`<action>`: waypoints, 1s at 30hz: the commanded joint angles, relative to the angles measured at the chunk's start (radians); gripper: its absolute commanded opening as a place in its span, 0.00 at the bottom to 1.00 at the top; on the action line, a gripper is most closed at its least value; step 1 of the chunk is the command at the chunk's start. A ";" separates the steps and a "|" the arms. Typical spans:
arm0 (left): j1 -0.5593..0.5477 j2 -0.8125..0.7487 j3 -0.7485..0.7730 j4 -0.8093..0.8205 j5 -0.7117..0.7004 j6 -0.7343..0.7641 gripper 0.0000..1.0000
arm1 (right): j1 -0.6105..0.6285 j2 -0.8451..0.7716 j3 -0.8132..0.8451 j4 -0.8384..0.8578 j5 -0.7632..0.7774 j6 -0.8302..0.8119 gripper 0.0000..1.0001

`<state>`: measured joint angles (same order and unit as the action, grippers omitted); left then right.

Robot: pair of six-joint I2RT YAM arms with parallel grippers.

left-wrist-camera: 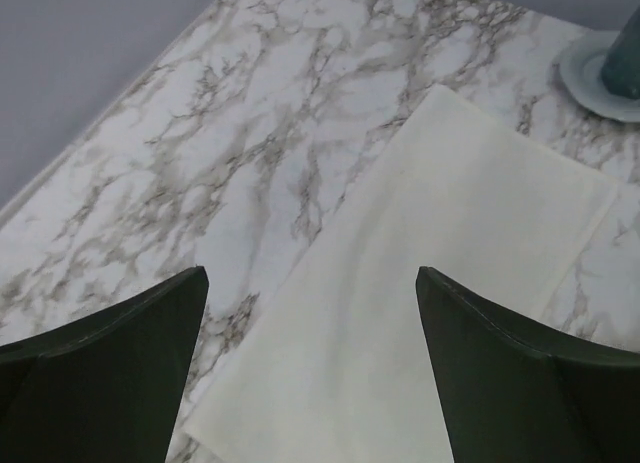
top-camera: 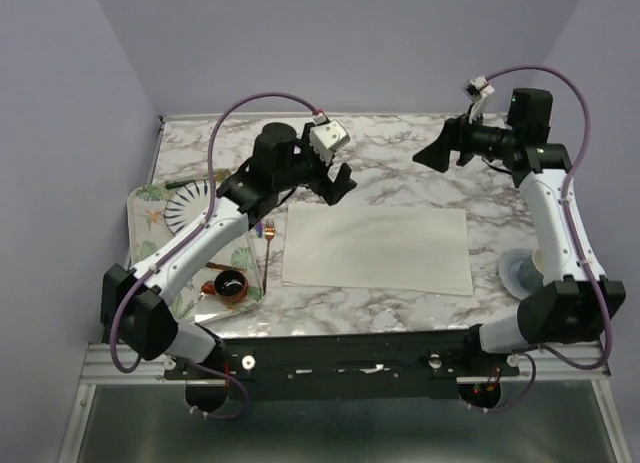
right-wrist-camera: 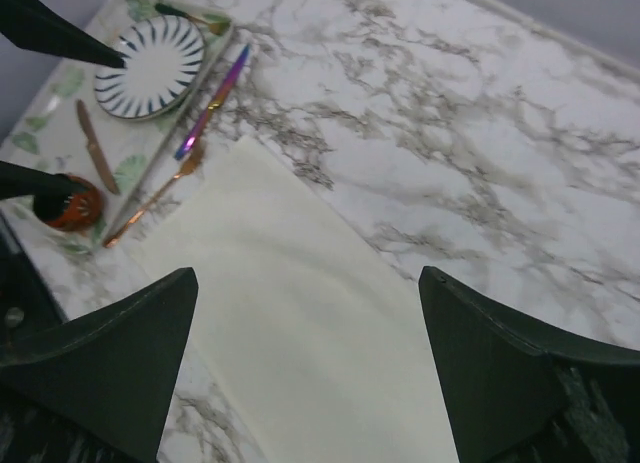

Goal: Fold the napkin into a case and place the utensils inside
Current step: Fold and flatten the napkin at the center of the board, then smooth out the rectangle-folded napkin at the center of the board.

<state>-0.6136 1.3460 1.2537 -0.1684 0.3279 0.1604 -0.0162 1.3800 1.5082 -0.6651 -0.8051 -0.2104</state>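
The marble counter (top-camera: pixel 400 173) carries the cream napkin (top-camera: pixel 378 248), flat at its middle as a wide rectangle. At the left a leaf-patterned tray (top-camera: pixel 140 208) holds a striped plate (right-wrist-camera: pixel 155 68), a copper knife (right-wrist-camera: pixel 95 148) and a small red-brown bowl (right-wrist-camera: pixel 70 205). Between the tray and the napkin lie the purple-blue utensil (right-wrist-camera: pixel 212 103) and the copper fork (right-wrist-camera: pixel 155 195), close along the tray's edge. A teal cup (left-wrist-camera: pixel 625 53) stands on a saucer at the right. The left hand (left-wrist-camera: pixel 310 273) and the right hand (right-wrist-camera: pixel 308 273) hang above the napkin, fingers spread wide, gripping nothing.

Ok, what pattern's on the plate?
The plate is white with dark radial stripes, clearest in right wrist view.
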 commanded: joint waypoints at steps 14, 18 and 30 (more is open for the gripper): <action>0.041 0.554 -0.143 0.808 0.372 -1.193 0.99 | 0.108 0.378 -0.414 0.513 -0.296 0.692 1.00; 0.043 0.663 -0.109 0.889 0.361 -1.285 0.99 | 0.108 0.474 -0.384 0.564 -0.298 0.739 1.00; 0.138 0.869 -0.048 0.865 0.365 -1.282 0.99 | 0.042 0.720 -0.344 0.576 -0.273 0.784 1.00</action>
<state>-0.5255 2.1834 1.1843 0.6533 0.6598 -1.1202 0.0620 2.0392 1.1721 -0.0994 -1.0893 0.5495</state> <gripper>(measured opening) 0.985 0.998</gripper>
